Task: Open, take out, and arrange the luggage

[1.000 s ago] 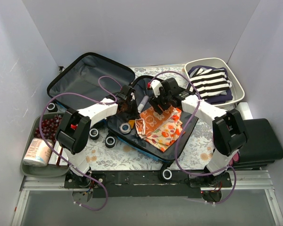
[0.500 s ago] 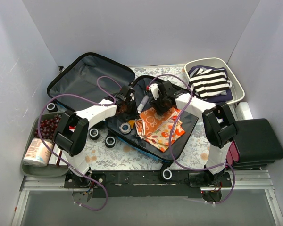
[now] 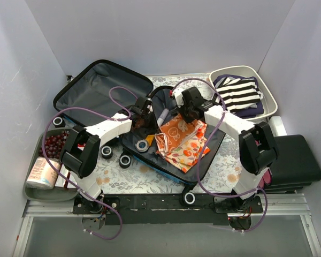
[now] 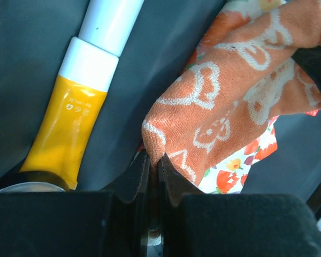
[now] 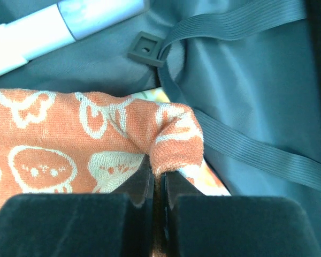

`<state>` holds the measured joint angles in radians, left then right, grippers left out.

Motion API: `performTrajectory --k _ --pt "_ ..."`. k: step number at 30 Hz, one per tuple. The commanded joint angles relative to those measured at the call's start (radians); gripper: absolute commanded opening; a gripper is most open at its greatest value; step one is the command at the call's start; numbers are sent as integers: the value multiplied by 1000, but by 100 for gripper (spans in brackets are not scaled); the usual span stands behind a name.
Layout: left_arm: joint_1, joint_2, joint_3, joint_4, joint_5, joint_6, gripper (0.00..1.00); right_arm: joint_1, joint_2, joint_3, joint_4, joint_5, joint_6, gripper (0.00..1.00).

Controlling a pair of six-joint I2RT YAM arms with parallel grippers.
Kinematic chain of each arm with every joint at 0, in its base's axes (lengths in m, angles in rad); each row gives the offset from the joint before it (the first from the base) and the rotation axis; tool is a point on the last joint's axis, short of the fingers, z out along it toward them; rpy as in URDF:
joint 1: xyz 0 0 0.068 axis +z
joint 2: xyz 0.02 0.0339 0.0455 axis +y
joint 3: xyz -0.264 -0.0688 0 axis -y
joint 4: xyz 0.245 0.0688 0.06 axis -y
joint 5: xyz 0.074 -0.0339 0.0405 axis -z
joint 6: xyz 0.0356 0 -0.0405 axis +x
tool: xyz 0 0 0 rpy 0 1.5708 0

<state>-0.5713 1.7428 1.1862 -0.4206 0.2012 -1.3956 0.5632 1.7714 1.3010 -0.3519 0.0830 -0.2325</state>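
Note:
The luggage (image 3: 99, 91) lies open in the top view, its grey-lined lid flung back to the left and its base (image 3: 214, 140) in the middle. Inside the base an orange towel (image 3: 176, 131) lies over a floral cloth (image 3: 186, 154). My left gripper (image 3: 144, 121) is shut on the towel's left corner; in the left wrist view the gripper (image 4: 153, 160) pinches the orange towel (image 4: 230, 96) beside a yellow tube (image 4: 67, 128). My right gripper (image 3: 190, 115) is shut on the far right corner; in the right wrist view the gripper (image 5: 160, 174) pinches a fold of the towel (image 5: 69, 139).
A white tub (image 3: 257, 72) at the back right holds striped clothes. A grey tray (image 3: 37, 191) at the left holds red beads and a wrapped roll. The luggage's wheels stick out at its edges, and a round tin or jar lies inside. A flat black case (image 3: 297, 158) sits right. Elastic straps (image 5: 246, 150) cross the lining.
My right gripper has closed on the orange towel's corner and drawn back towards the far side, pulling the towel flatter. The left gripper has stayed shut on its corner.

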Motion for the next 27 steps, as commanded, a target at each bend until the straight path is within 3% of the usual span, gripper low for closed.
performTrajectory --k 1,7,13,21,22,24,25,26,27 --pt "4 -72 -16 32 33 -14 0 -5 -82 17 5 90 -7 1" --pt "4 -60 1 74 50 -43 0 -5 -107 7 2 159 -40 1" --pt "4 0 33 108 67 -68 1 -5 -125 -37 67 332 -82 1" --pt "2 86 110 174 90 -66 5 -3 -158 -94 255 750 -120 1" --pt "2 102 116 178 113 -62 9 -5 -158 -97 296 783 -125 1" --pt "2 121 144 175 130 -37 48 -5 -156 -109 387 866 -192 1" --pt "2 127 148 174 138 -31 62 -5 -155 -114 418 883 -215 1" --pt "2 136 153 172 139 -25 84 -5 -153 -124 488 912 -240 1" --pt "2 138 158 169 135 -22 89 -5 -152 -131 523 926 -293 1"
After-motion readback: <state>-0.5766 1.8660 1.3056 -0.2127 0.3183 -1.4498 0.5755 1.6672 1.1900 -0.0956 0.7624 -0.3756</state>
